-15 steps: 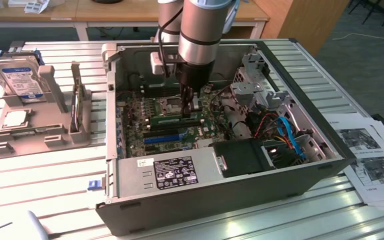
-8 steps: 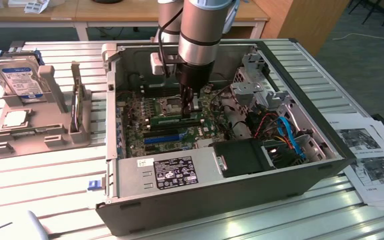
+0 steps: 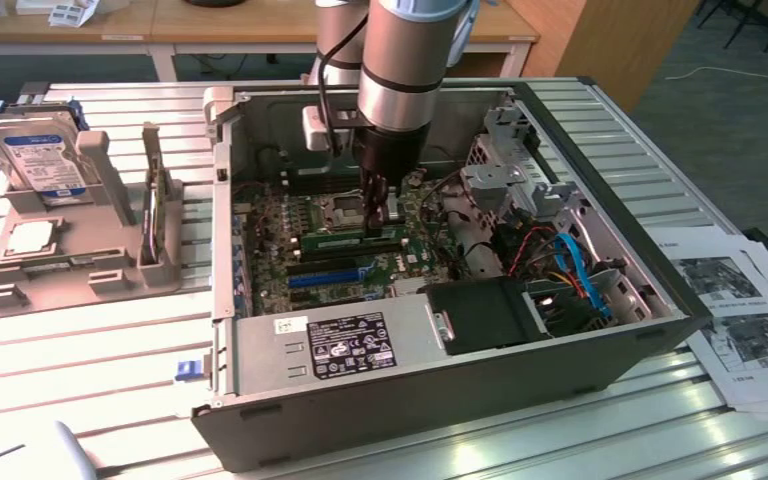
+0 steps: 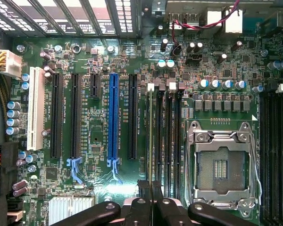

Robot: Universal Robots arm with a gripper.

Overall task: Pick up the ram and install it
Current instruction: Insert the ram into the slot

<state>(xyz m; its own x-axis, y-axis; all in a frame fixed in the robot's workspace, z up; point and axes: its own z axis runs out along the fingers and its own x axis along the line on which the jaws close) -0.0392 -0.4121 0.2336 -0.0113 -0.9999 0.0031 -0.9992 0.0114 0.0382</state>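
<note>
One gripper (image 4: 152, 190), jaws pinched almost closed on the ram (image 4: 153, 141), holds it on edge against the motherboard (image 4: 127, 175) inside the open case (image 3: 398, 392).

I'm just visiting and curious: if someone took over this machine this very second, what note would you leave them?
Pincer: gripping the ram, low inside the open computer case.
Ram: held on edge along the memory slots, beside the empty processor socket.
Done: ram picked up and brought to the slots.
Left: ram not released; whether it is fully seated cannot be told.
</note>
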